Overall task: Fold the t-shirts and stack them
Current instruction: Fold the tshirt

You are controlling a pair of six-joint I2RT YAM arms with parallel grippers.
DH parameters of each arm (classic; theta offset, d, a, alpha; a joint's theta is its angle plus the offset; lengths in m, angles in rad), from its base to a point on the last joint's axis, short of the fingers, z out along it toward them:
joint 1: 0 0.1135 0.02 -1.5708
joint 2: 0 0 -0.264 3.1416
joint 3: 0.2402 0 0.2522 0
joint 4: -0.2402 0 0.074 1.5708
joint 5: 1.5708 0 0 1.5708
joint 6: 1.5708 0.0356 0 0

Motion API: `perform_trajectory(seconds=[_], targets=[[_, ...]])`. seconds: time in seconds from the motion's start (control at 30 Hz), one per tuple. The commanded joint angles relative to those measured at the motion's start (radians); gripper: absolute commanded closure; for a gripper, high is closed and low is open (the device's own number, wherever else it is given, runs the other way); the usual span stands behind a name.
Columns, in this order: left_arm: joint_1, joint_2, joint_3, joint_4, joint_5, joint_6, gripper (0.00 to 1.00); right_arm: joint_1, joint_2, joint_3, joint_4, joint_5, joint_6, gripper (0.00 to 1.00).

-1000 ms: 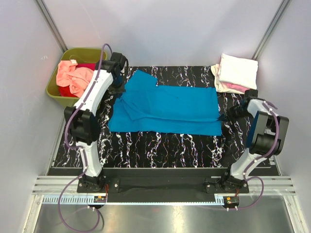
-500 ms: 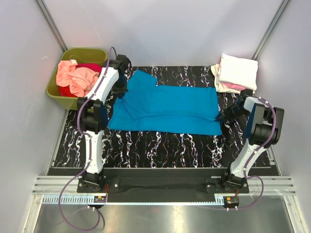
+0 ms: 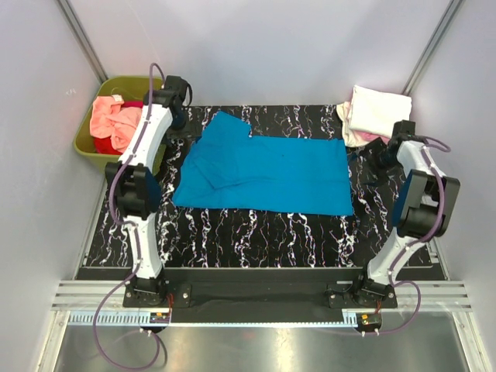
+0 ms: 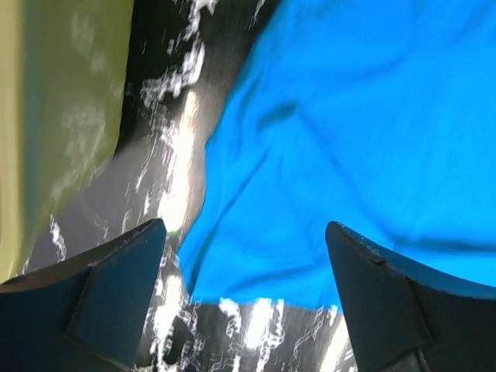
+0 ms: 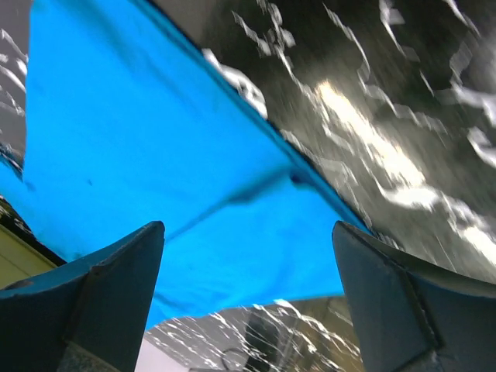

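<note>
A bright blue t-shirt (image 3: 267,172) lies folded into a long band across the black marbled table (image 3: 256,229). My left gripper (image 3: 180,128) hangs open just off the shirt's left end, nothing between its fingers; the left wrist view shows the blue t-shirt (image 4: 349,132) below the left gripper (image 4: 244,256). My right gripper (image 3: 370,164) is open beside the shirt's right edge. In the right wrist view the blue t-shirt (image 5: 155,155) lies loose beyond the empty right gripper (image 5: 248,256). Folded cream-white and pink t-shirts (image 3: 380,115) are stacked at the back right.
An olive-green tub (image 3: 87,143) stands off the table's back left corner, holding salmon-peach (image 3: 116,124) and red (image 3: 139,105) shirts. The tub's wall (image 4: 54,116) is close to the left gripper. White walls enclose the table on three sides.
Both grippers opened and let go of the blue t-shirt's ends. The left one drew back toward the tub, the right one toward the folded stack. The shirt stayed flat.
</note>
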Motion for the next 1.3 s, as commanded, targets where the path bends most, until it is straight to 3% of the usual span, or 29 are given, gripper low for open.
perform_trajectory(seconds=[0.0, 0.27, 0.37, 0.53, 1.1, 1.2, 1.27], targets=[[-0.005, -0.228, -0.229, 0.079, -0.003, -0.028, 0.09, 0.016, -0.167, -0.087, -0.041, 0.06, -0.015, 0.03], [0.001, -0.575, -0.874, 0.344, 0.078, -0.16, 0.1, 0.1, -0.382, -0.377, -0.008, 0.108, -0.029, 0.04], [0.006, -0.65, -1.02, 0.426, 0.073, -0.212, 0.1, 0.102, -0.435, -0.467, 0.004, 0.111, -0.023, 0.06], [0.012, -0.673, -1.129, 0.51, 0.072, -0.281, 0.1, 0.102, -0.445, -0.552, 0.035, 0.123, -0.032, 0.12], [0.043, -0.607, -1.289, 0.676, 0.004, -0.365, 0.17, 0.1, -0.284, -0.524, 0.119, 0.169, -0.054, 0.32], [0.047, -0.596, -1.301, 0.699, 0.0, -0.373, 0.23, 0.1, -0.252, -0.511, 0.133, 0.174, -0.055, 0.44], [0.049, -0.59, -1.301, 0.71, -0.003, -0.373, 0.35, 0.1, -0.238, -0.504, 0.139, 0.177, -0.052, 0.5]])
